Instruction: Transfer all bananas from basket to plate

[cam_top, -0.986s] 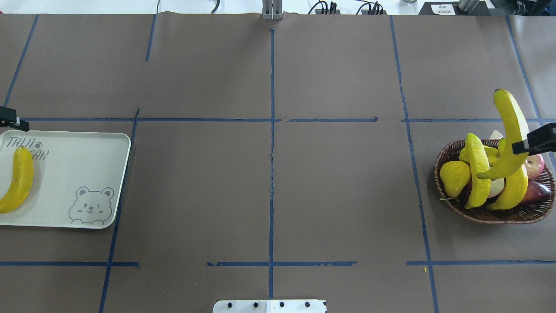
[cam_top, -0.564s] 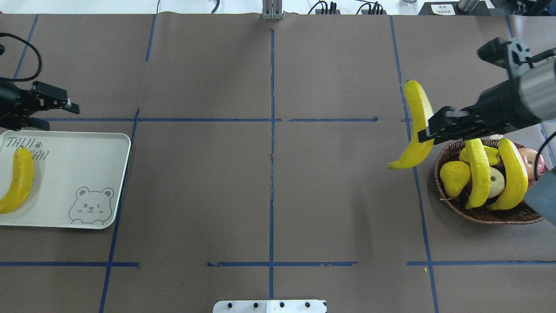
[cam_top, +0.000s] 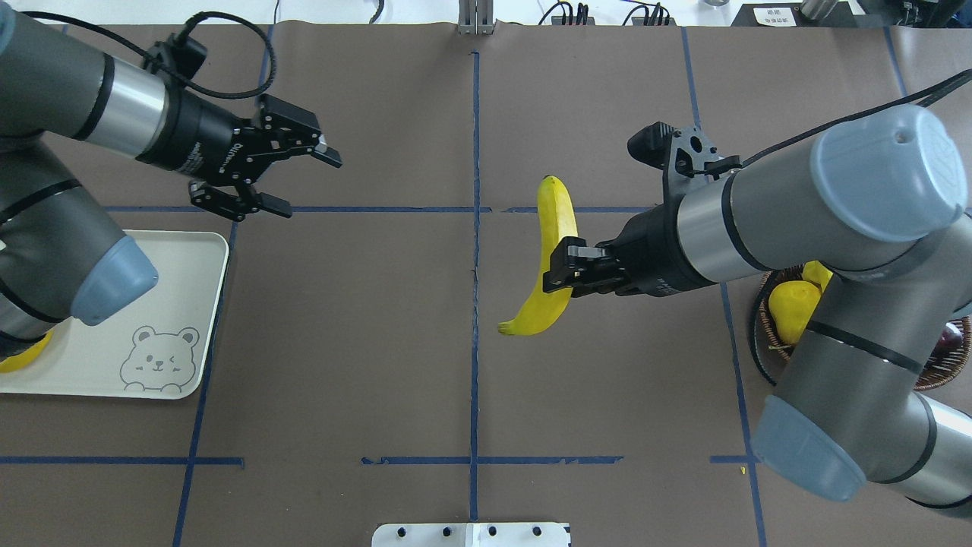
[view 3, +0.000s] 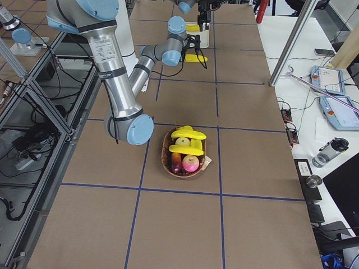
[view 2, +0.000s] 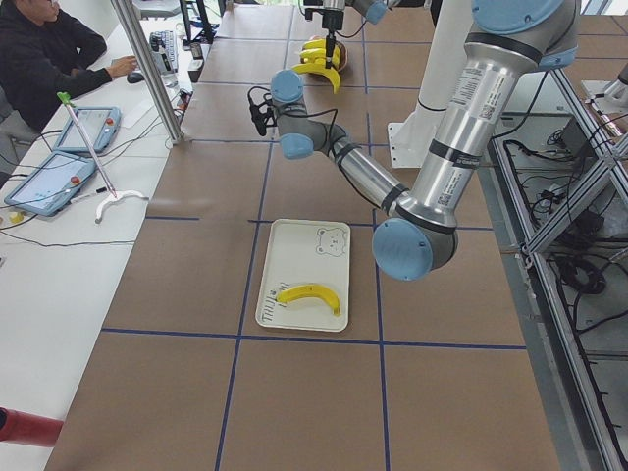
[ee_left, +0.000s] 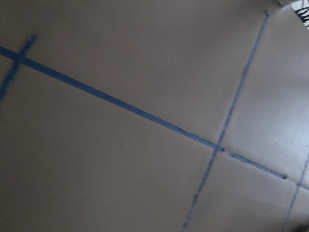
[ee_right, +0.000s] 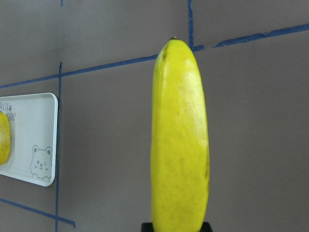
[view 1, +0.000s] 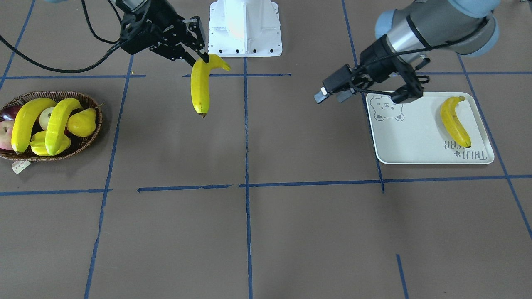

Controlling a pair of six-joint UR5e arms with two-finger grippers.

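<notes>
Matte brown paper is covering the bench (cam_top: 342, 342), and strips of blue tape (cam_top: 474, 365) are dividing it into large rectangles.

Near the centre line, on the robot's right side of it, the right pincer (cam_top: 562, 267) is clenching a long held banana (cam_top: 558, 216) close to its stem end. Black fingers are pressing on both sides of the smooth, plastic-looking skin. The fruit is hanging in the air clear of the paper. Its blunt dark tip is pointing down in the front-facing view, and its stem is curling away beside the grip.

The left pincer (cam_top: 310, 186) is released, with its black fingers spread wide and nothing between them. It is hovering over bare paper just past the far corner of the plate (view 1: 415, 137). Its wrist camera is showing only blurred paper and tape.

The plate is a cream rectangular tray with rounded corners, a low raised rim, a printed bear face and some lettering. One orange-yellow resting banana (view 1: 455, 122) is lying on it beside the lettering.

At the robot's right end of the bench, an oval basket (view 1: 88, 99) of dark woven wicker is holding the remaining fruit. Two basket bananas (view 1: 25, 122) are lying side by side on top, one of them slightly greenish. A stubby yellow pear (view 1: 82, 122) is sitting just beside them, against the rim.
</notes>
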